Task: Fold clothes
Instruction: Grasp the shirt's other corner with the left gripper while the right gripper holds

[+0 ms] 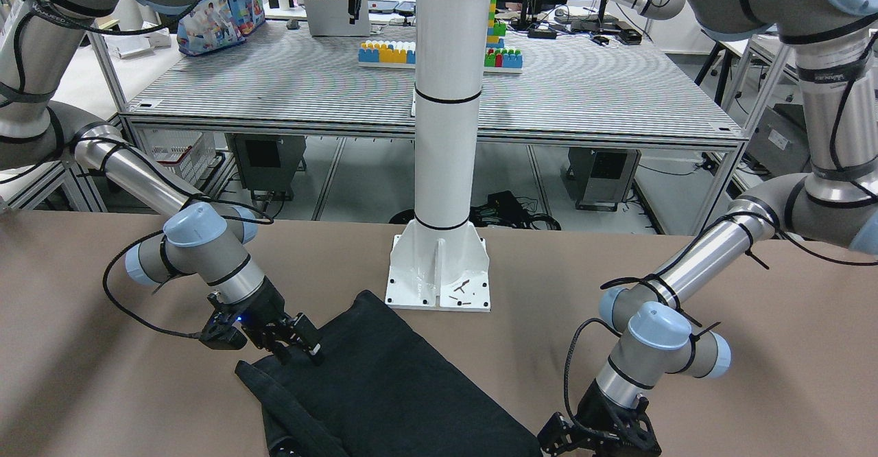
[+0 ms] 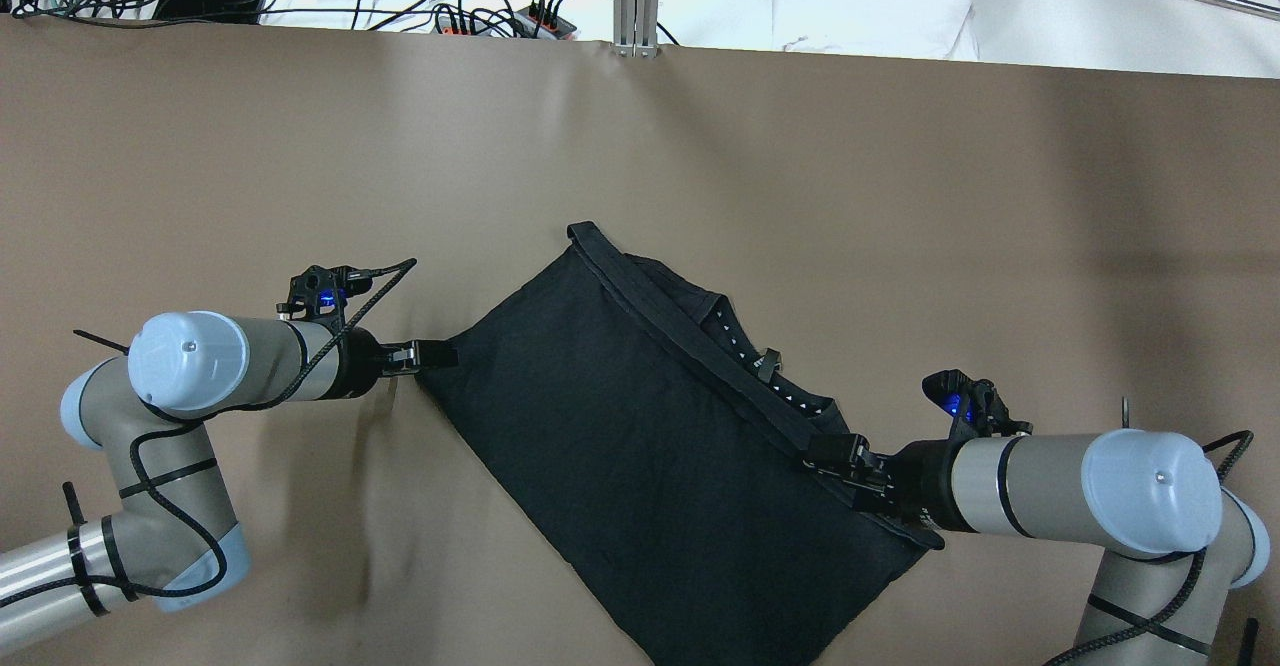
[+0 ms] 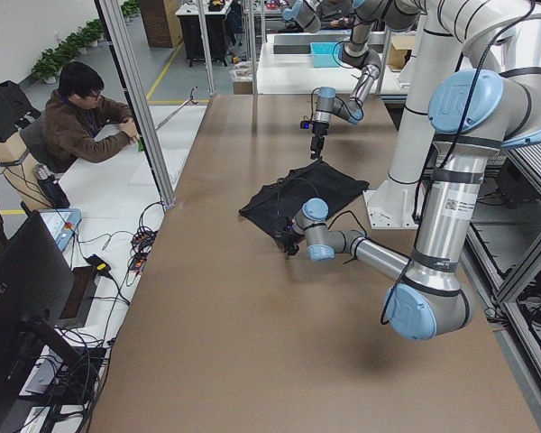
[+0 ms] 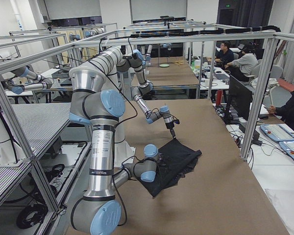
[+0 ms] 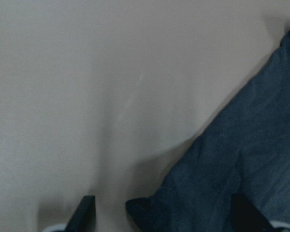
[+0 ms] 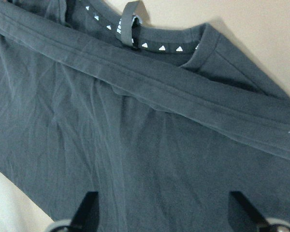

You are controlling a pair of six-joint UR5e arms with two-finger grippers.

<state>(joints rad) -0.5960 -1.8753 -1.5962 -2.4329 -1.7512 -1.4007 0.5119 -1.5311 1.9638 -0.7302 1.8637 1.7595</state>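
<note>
On the brown table [image 2: 300,146] we are seeing a black shirt [image 2: 640,446] lying flat and slanted, just in front of the white pillar [image 1: 446,134]. Our left tool [image 2: 440,354] is sitting at one corner, its fingers spread apart. Our right tool [image 2: 825,454] is sitting over the neck edge, its fingers spread apart too.

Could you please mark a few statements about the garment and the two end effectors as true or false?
1. The black garment lies on the brown table. True.
2. The left end effector is at a corner of the garment. True.
3. The right end effector hovers over bare table, far from the garment. False: it is at the garment's edge.
4. The garment's neck tape is plain. False: it carries small white triangles.
</note>
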